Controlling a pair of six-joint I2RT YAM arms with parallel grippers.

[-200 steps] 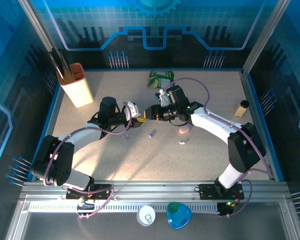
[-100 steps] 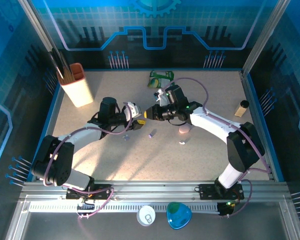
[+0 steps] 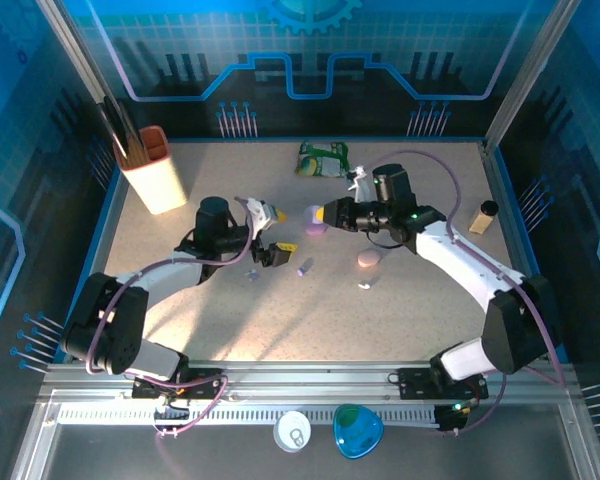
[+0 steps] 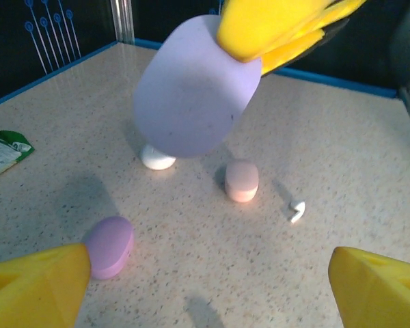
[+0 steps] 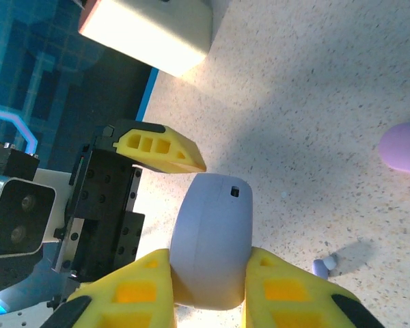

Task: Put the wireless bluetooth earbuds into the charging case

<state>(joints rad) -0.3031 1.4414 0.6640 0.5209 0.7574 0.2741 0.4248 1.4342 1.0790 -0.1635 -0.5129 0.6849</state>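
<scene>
While right gripper (image 5: 210, 254) pinches the lilac charging case (image 4: 191, 89), left gripper (image 3: 272, 233) jaws are spread wide. Case sits at its 12 o'clock.

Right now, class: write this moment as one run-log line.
left gripper: open, empty | right gripper: shut on lilac case, above table | white earbud: loose on table
</scene>
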